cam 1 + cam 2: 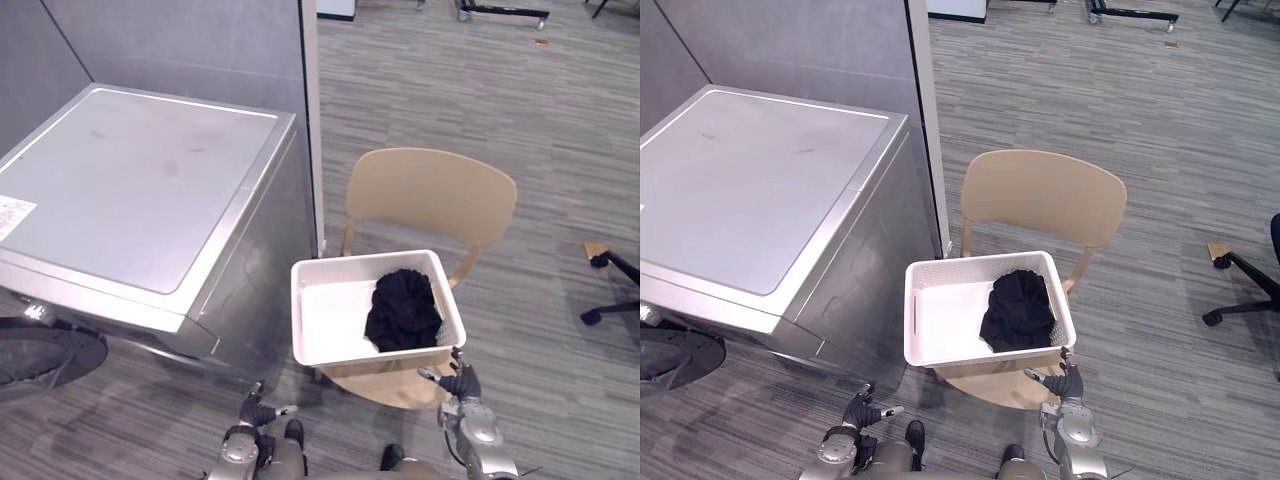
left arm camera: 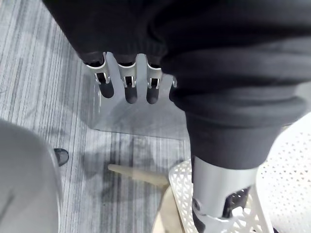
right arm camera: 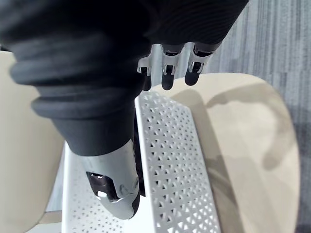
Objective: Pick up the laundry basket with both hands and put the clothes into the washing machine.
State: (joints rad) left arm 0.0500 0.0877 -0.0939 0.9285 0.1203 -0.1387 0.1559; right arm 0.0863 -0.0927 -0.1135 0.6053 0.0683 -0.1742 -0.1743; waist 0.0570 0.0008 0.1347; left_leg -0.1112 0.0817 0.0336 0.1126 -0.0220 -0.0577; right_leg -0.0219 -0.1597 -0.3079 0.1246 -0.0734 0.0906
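A white perforated laundry basket (image 1: 300, 320) sits on the seat of a beige chair (image 1: 430, 195), with a heap of black clothes (image 1: 403, 310) in its right half. To the left stands a silver washing machine (image 1: 130, 190), its round door (image 1: 40, 355) swung out at the lower left. My left hand (image 1: 255, 410) hangs open below and left of the basket, apart from it. My right hand (image 1: 460, 385) is open just under the basket's near right corner. In the right wrist view its straight fingers (image 3: 167, 73) are outside the basket, just past the corner of its wall (image 3: 175, 155).
A grey partition wall (image 1: 200, 50) rises behind the machine. The wheeled base of an office chair (image 1: 615, 290) shows at the right edge. Grey striped carpet spreads around the chair. A chair leg (image 2: 141, 174) passes beneath the basket's corner.
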